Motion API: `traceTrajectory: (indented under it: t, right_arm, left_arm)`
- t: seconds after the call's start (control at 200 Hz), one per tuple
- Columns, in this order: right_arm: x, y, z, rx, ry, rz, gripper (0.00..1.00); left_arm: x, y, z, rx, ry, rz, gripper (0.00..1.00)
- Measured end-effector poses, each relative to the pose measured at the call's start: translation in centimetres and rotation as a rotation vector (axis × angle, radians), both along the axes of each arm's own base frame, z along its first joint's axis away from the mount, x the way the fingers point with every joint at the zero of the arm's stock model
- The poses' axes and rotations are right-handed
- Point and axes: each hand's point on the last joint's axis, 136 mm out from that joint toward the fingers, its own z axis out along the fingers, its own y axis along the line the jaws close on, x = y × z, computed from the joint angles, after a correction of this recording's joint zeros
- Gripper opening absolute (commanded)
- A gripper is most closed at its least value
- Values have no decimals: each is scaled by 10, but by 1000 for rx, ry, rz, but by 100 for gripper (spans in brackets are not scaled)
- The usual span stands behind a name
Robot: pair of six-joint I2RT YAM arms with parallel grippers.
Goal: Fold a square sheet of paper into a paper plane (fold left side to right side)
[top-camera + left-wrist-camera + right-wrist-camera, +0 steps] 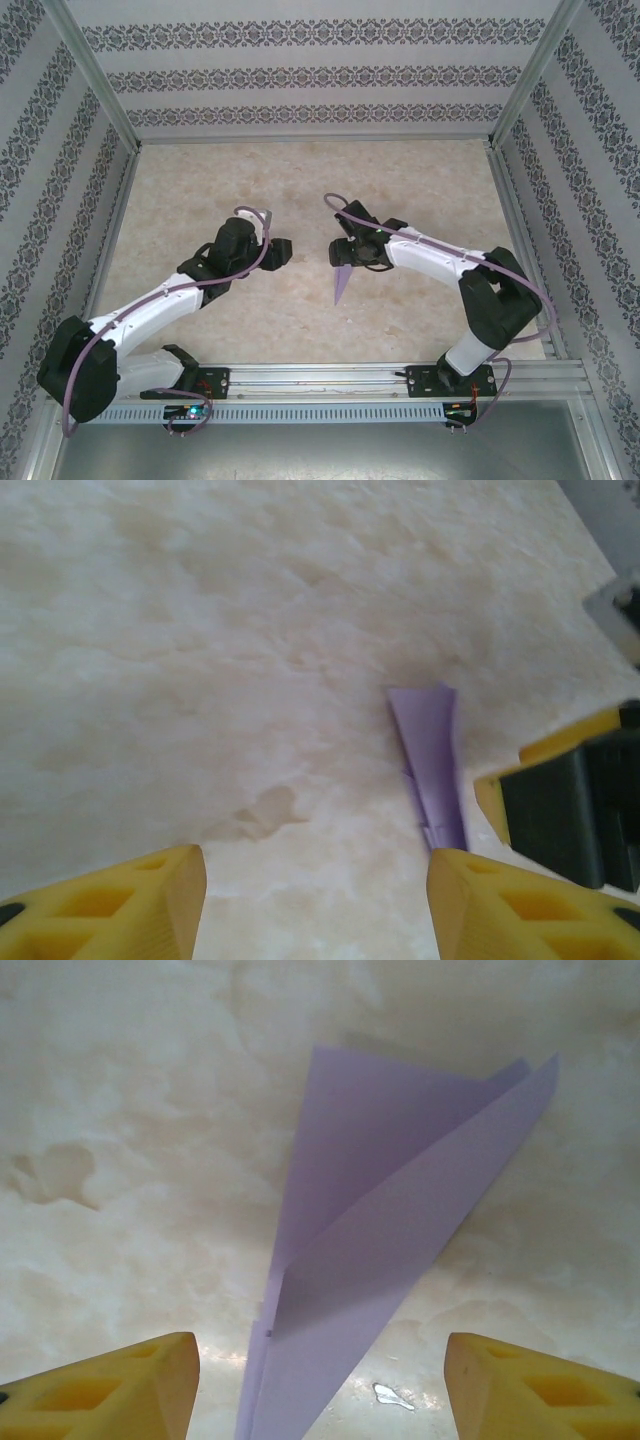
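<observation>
The paper plane (341, 282), a slim lavender dart, lies on the beige table just below my right gripper (342, 256), its sharp tip pointing toward the near edge. In the right wrist view the paper plane (385, 1230) runs up between the yellow fingers (110, 1390) with its wings slightly spread, and neither finger touches it. My right gripper (320, 1365) is open. My left gripper (284, 250) stands a little to the left of the plane, open and empty (315, 905). The left wrist view has the plane (430, 755) ahead of the right-hand finger (520, 905).
The marbled tabletop (300, 170) is boxed in by patterned walls at the left, back and right. A metal rail (330, 378) carrying both arm bases runs along the near edge. The right gripper's yellow finger (565, 742) appears at the right of the left wrist view.
</observation>
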Motion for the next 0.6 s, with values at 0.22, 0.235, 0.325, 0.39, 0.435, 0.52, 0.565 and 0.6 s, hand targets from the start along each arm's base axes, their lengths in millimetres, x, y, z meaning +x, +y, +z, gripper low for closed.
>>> traceTrajectory:
  t: [0.22, 0.235, 0.325, 0.39, 0.435, 0.52, 0.565, 0.6]
  right_arm:
    - [-3, -6, -31, -71, 69, -24, 53]
    - [-3, -6, -32, -74, 73, -24, 52]
    - [-4, -6, -31, -77, 73, -26, 43]
    - [-4, -5, -31, -77, 70, -25, 35]
    - [-4, -5, -30, -79, 68, -24, 30]
    - [-4, -6, -26, -80, 60, -27, 20]
    - [-3, -7, -22, -77, 49, -26, 14]
    - [-2, -7, -16, -72, 37, -25, 9]
  left_arm:
    - [2, 15, -5, 22, -5, 48, 61]
    - [2, 16, -6, 23, -4, 49, 61]
    - [2, 17, -6, 25, -3, 55, 61]
    - [2, 18, -6, 25, -5, 56, 61]
    - [2, 18, -4, 23, -8, 56, 61]
    - [2, 19, -2, 22, -15, 60, 61]
    - [3, 20, 0, 20, -19, 63, 61]
    - [3, 21, 1, 22, -23, 66, 62]
